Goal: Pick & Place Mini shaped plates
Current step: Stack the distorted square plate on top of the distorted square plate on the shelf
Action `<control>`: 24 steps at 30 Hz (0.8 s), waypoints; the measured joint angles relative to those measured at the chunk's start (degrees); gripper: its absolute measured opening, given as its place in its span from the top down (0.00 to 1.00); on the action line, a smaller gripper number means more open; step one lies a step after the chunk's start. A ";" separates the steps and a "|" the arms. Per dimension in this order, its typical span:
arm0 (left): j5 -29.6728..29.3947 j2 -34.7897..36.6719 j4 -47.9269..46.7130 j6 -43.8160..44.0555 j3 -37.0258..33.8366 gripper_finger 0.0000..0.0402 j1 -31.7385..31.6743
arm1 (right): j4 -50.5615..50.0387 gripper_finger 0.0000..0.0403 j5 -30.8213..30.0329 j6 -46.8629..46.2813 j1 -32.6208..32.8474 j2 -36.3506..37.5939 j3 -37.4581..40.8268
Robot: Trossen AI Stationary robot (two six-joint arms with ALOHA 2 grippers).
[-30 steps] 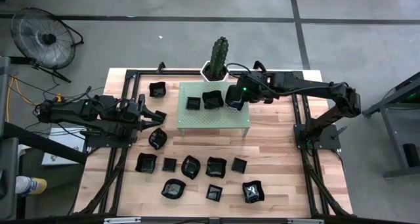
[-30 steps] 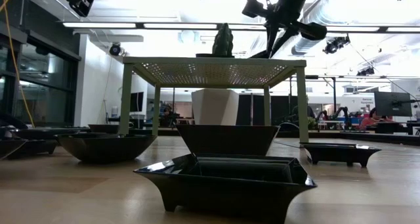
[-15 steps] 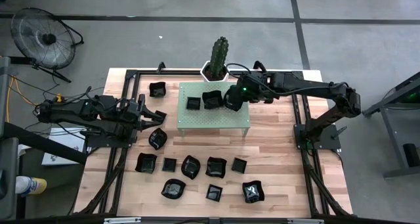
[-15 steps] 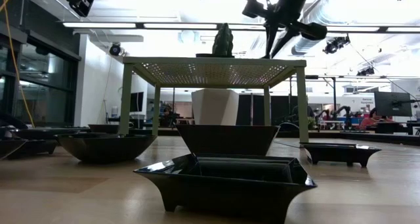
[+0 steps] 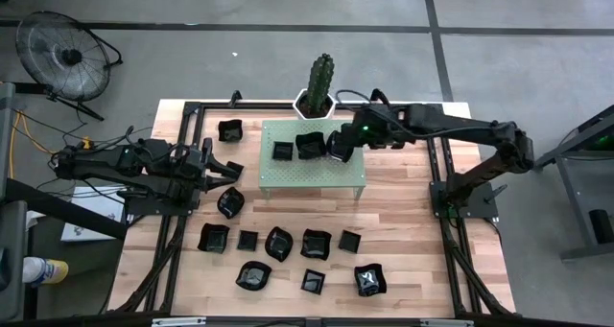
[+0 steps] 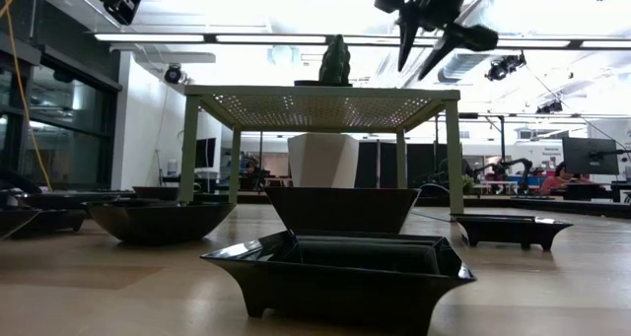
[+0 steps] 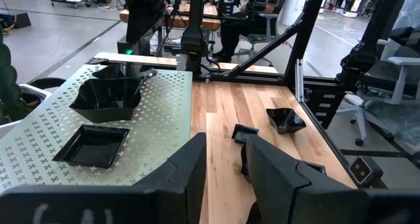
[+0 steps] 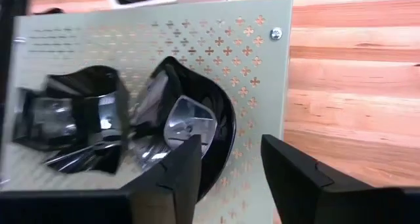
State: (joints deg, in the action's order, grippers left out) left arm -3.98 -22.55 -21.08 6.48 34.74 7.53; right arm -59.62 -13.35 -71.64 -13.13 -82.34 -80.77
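1. In the high view we see the right gripper (image 5: 336,145) over the right part of the green stand (image 5: 288,169), with a round plate (image 5: 333,147) right under it. Two more plates sit on the stand: a wavy plate (image 5: 309,145) in the middle and a small square plate (image 5: 282,151) to its left. The left gripper (image 5: 230,170) waits just off the stand's left edge. Many loose plates (image 5: 316,243) lie on the table in front of the stand.

2. In the low view we see the right gripper (image 6: 431,42) above the stand top (image 6: 320,104), its fingers spread apart with nothing between them.

3. In the left wrist view we see the left gripper (image 7: 223,159) partly open and empty, next to the stand.

4. In the right wrist view the fingers (image 8: 180,168) are apart, and the round plate (image 8: 193,132) rests on the stand beside the wavy plate (image 8: 75,115). We think it is let go.

5. We think the loose plates come next. They lie in front of the stand, about as far from one arm as the other.
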 joint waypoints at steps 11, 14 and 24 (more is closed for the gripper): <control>0.21 0.02 -0.07 0.00 0.00 0.73 0.00 | -7.16 0.59 -0.55 -0.82 6.51 10.39 -0.02; 0.21 0.02 -0.07 0.00 0.00 0.73 0.00 | -10.11 0.59 -1.55 -3.94 9.91 11.64 -0.02; 0.19 0.02 -0.06 -0.17 0.00 0.73 0.00 | -12.45 0.59 -4.83 -14.54 24.52 11.82 -0.02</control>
State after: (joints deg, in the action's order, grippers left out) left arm -3.79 -22.52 -21.14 6.31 34.74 7.53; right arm -72.07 -18.18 -86.19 11.40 -70.52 -80.79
